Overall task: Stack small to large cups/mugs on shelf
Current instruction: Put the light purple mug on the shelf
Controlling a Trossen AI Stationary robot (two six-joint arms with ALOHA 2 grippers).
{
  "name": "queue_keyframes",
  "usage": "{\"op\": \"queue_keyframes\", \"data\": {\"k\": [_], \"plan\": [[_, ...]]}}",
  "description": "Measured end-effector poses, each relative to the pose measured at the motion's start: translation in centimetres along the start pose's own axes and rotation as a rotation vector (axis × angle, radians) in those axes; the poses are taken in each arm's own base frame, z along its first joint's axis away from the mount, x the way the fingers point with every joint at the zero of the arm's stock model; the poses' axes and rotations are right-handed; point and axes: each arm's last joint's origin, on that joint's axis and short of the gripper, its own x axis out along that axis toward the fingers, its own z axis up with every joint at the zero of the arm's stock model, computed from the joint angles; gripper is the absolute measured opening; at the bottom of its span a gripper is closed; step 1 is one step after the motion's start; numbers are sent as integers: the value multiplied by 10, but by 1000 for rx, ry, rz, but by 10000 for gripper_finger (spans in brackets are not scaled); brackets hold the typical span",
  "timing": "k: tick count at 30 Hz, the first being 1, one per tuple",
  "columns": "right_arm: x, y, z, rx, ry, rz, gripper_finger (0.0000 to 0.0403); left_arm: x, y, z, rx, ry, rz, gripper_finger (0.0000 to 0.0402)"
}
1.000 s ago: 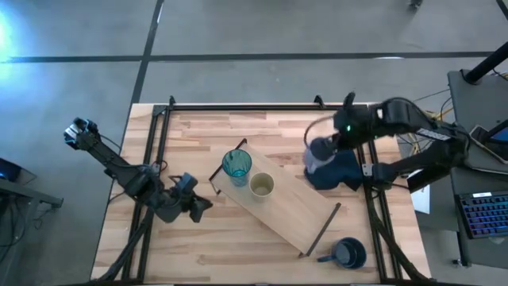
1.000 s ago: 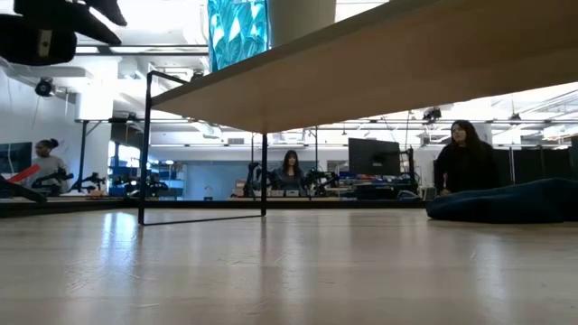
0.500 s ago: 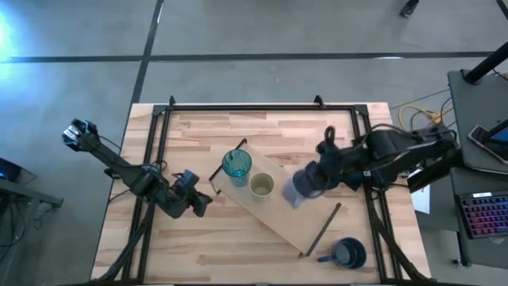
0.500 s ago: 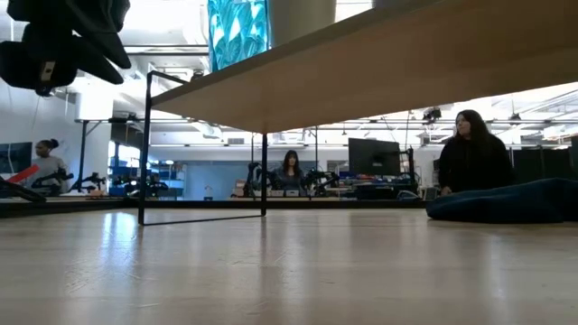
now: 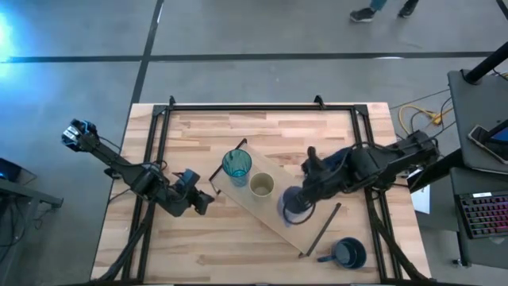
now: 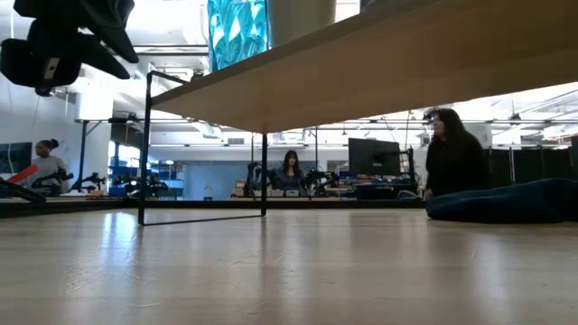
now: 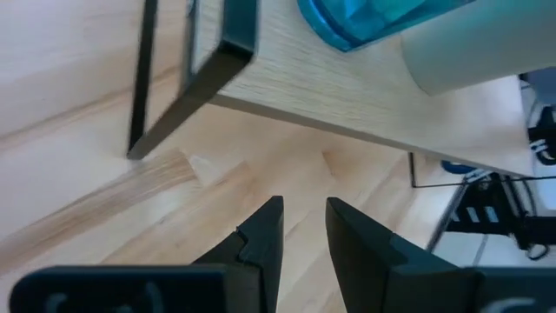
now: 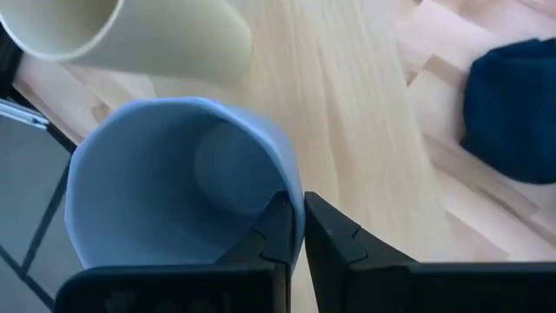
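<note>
While teal tumbler (image 5: 236,166) and olive cup (image 5: 262,186) crowd the shelf (image 5: 313,221), dark mug (image 5: 348,253) waits beside.

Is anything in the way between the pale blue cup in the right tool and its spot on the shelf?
Nothing visible. The right tool pinches the pale periwinkle-blue cup's rim over bare light-wood shelf board, beside the small yellowish-olive cup.

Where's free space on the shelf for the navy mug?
Bare board on the shelf between the periwinkle cup in the right tool and the end bar nearest the navy mug. The other end is crowded: teal tumbler, olive cup.
</note>
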Motion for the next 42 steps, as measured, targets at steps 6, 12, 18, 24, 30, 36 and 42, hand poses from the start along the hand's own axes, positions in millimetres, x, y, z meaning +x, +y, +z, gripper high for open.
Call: {"op": "queue_keyframes", "data": {"k": [6, 12, 18, 24, 30, 36, 42], "plan": [[9, 12, -3, 51, -6, -19, 13, 0, -2, 0, -10, -12, -20, 75], [21, 18, -2, 131, -20, -54, 13, 5, -1, -1, 53, -48, 5, 75], [25, 20, -2, 214, -19, -62, 13, 9, 0, -2, 123, -54, 35, 75], [25, 20, -3, 236, -18, -61, 13, 11, 4, 0, 185, -57, 72, 75], [25, 20, -3, 201, -9, -61, 13, 10, 3, 1, 180, -59, 62, 75], [24, 18, -3, 187, -8, -78, 29, 10, 2, 1, 176, -59, 56, 75], [24, 18, -3, 169, -8, -74, 70, 10, 2, 1, 173, -60, 56, 75]]}}
